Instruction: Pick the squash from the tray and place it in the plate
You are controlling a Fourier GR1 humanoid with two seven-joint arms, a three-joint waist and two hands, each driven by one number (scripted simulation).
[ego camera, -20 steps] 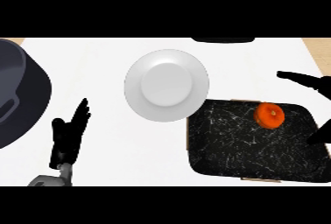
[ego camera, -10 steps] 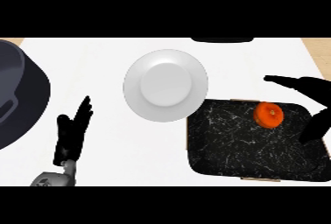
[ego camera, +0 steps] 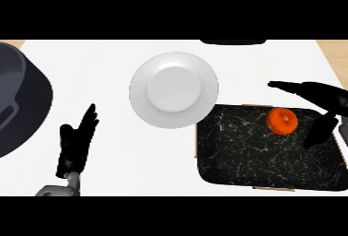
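Near the far right corner of the black marbled tray (ego camera: 258, 156), the orange squash (ego camera: 282, 120) is flanked, untouched, by the right hand's (ego camera: 325, 99) spread fingers and thumb. Closed off-centre, it could be rolled away from the white plate (ego camera: 174, 89). At the counter's near left, the left hand (ego camera: 76, 143) rests with fingers straight.

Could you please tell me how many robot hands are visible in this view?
2. The left robot hand rests open over the counter at lower left; the right robot hand is open beside the squash on the tray.
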